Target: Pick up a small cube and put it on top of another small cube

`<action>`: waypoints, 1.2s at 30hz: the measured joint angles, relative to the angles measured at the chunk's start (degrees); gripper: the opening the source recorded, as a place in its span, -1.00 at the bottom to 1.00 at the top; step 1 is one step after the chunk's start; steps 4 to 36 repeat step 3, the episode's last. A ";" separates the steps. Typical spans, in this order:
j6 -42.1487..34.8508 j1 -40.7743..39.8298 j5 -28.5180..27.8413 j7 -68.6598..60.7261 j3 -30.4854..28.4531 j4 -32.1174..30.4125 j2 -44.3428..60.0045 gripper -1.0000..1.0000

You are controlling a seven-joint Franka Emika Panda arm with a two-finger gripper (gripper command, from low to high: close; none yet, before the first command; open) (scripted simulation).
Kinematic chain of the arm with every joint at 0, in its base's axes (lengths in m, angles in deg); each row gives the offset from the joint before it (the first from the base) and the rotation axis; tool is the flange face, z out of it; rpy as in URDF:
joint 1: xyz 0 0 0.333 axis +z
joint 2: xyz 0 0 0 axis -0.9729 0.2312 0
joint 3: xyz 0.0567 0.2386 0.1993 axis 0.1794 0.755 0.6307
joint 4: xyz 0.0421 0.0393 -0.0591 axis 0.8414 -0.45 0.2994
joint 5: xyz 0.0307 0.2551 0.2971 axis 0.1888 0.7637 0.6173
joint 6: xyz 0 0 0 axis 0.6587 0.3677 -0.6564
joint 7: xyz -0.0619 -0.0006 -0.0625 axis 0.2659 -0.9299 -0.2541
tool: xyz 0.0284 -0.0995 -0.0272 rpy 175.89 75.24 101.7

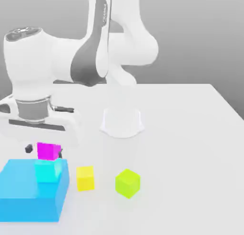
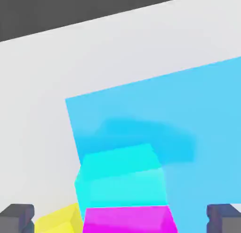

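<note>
From my remote station I see a smooth, matt white table (image 1: 190, 134) carrying flat-shaded, plastic-looking blocks, namely the pink cube (image 1: 48, 151), cyan cube (image 1: 48, 171), yellow cube (image 1: 85, 178), green cube (image 1: 127, 183) and blue block (image 1: 26, 193), under a glossy white arm (image 1: 119, 44) with grey, metal-looking joints.

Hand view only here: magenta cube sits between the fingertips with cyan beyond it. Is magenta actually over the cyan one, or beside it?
Observer: Over it. In the exterior view the magenta cube sits directly above the cyan cube, which stands on the blue block. I see no gap between the two cubes.
Operator: Anything close by on the table side?
Observer: The yellow cube stands on the table, just off the blue block toward the exterior view's right, with a lime-green cube further right. The gripper is open, fingers either side of the magenta cube.
</note>
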 joint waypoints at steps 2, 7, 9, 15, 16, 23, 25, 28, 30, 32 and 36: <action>-3.61 -0.22 -1.24 0.95 0.18 0.76 -2.93 1.00; -5.85 -0.40 -1.98 1.51 0.35 1.24 -4.76 1.00; -5.85 -0.40 -1.98 1.51 0.35 1.24 -4.76 1.00; -5.85 -0.40 -1.98 1.51 0.35 1.24 -4.76 1.00; -5.85 -0.40 -1.98 1.51 0.35 1.24 -4.76 1.00; -5.85 -0.40 -1.98 1.51 0.35 1.24 -4.76 1.00; -5.85 -0.40 -1.98 1.51 0.35 1.24 -4.76 1.00; -5.85 -0.40 -1.98 1.51 0.35 1.24 -4.76 1.00; -5.85 -0.40 -1.98 1.51 0.35 1.24 -4.76 1.00; -5.85 -0.40 -1.98 1.51 0.35 1.24 -4.76 1.00; -5.85 -0.40 -1.98 1.51 0.35 1.24 -4.76 1.00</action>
